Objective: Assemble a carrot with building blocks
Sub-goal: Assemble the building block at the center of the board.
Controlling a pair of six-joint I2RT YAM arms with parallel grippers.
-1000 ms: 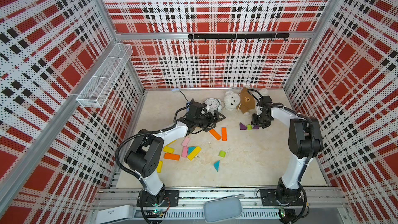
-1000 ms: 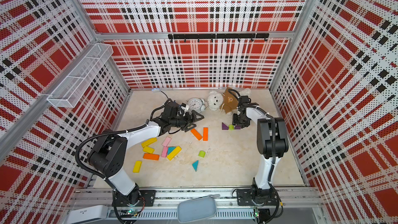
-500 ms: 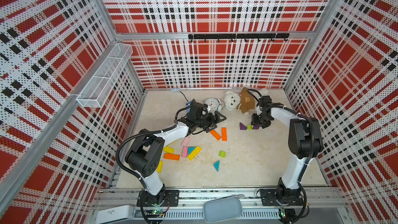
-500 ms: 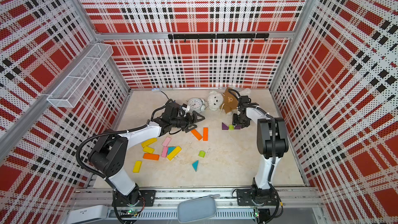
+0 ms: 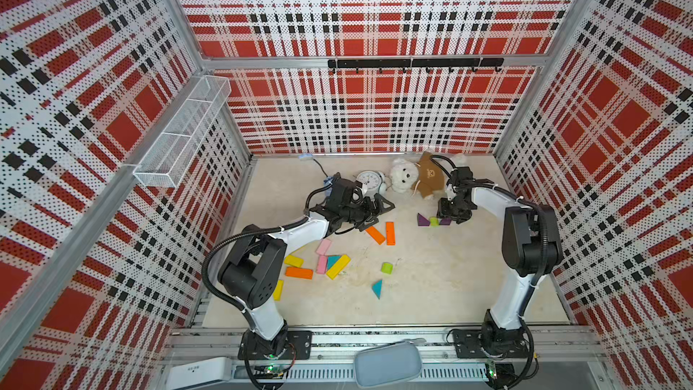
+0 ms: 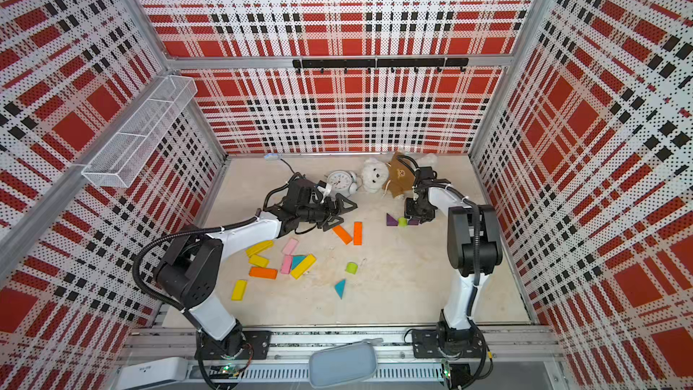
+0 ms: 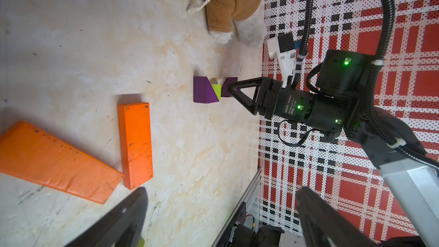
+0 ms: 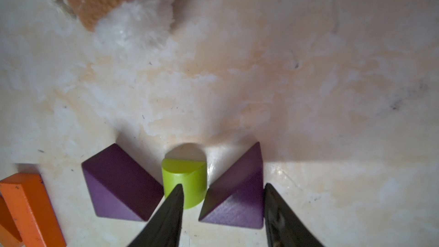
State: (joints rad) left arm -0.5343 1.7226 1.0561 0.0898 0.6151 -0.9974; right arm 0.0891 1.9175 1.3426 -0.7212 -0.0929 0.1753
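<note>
Change check: none found. Both arms are holding the same poses as a second ago, and no block is sitting anywhere new.

Right hand (image 8: 223, 186) is sitting low on the counter (image 5: 431, 287) with its jaws partly closed. They are straddling the outer purple triangle (image 8: 237, 198), which is lying flat. One finger is lying against the triangle's far edge. The other is showing a sliver of counter between itself and the block, so I cannot tell whether it is actually pinching. The lime-green stub (image 8: 184, 181) is standing just beside that triangle. The inner purple triangle (image 8: 118, 186) is lying on the stub's other side. All three are forming a short row near the teddy bear (image 5: 401, 180).

Left hand (image 5: 377, 214) is hovering with jaws fully spread and holding nothing. It is just beside the two orange bars (image 7: 135, 143), which are nearly meeting at one end in a narrow V. The alarm clock (image 5: 369, 181) is sitting behind it.

The remaining yellow, pink, teal and lime blocks (image 6: 300, 264) are lying scattered nearer the arm bases, well apart from both hands.

Reading: with nothing moving, the build is pausing rather than advancing. The orange V is probably serving as the carrot body. The purple-and-green row is likely being arranged as its top, and the straddled triangle is probably the piece in hand.
</note>
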